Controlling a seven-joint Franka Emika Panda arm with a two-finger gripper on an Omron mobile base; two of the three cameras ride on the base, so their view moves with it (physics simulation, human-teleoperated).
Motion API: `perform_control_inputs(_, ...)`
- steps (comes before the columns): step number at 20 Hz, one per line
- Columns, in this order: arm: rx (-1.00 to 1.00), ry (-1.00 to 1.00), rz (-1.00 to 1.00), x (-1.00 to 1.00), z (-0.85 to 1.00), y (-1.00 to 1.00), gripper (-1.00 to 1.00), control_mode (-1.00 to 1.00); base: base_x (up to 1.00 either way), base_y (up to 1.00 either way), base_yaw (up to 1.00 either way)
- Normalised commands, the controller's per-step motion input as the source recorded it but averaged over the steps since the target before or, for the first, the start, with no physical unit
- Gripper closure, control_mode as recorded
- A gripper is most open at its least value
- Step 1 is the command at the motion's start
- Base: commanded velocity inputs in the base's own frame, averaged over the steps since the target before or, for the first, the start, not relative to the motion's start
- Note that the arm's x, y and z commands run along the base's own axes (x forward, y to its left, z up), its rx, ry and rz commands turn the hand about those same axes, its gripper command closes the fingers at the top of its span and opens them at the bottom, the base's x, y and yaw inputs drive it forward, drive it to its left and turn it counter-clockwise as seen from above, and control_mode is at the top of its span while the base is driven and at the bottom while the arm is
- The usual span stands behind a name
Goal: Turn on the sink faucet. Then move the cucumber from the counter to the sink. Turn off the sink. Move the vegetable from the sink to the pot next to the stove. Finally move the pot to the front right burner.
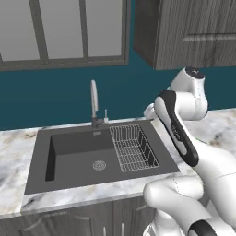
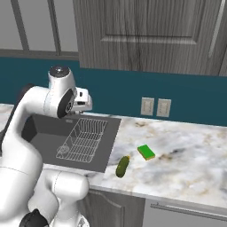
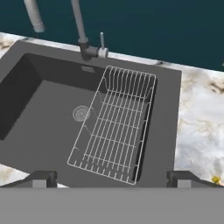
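My gripper hangs open above the sink, with nothing between its fingertips. Below it lie the wire rack and the round drain. The faucet rises at the basin's back edge, its small lever upright beside it. No water shows. In the left base view the faucet stands behind the sink, left of my arm. The dark-green cucumber lies on the marble counter, just right of the sink and near the front edge.
A green sponge lies on the counter just behind the cucumber. Two wall outlets sit on the teal backsplash. Grey upper cabinets hang above the counter. A window is over the faucet.
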Motion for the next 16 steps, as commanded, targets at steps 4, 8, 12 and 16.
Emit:
perform_control_inputs(4,0.05,-0.14,0.17,0.06,-0.39,0.00,-1.00,-1.00,0.00,0.00,0.00)
perform_control_inputs(8,0.00,-0.16,0.12,0.12,-0.17,0.01,-1.00,-1.00,0.00,0.00,0.00)
perform_control_inputs(12,0.00,-0.19,0.21,0.06,0.00,0.00,-1.00,-1.00,0.00,0.00,0.00)
perform_control_inputs(16,0.00,-0.16,0.31,0.00,0.00,0.07,-1.00,-1.00,0.00,0.00,0.00)
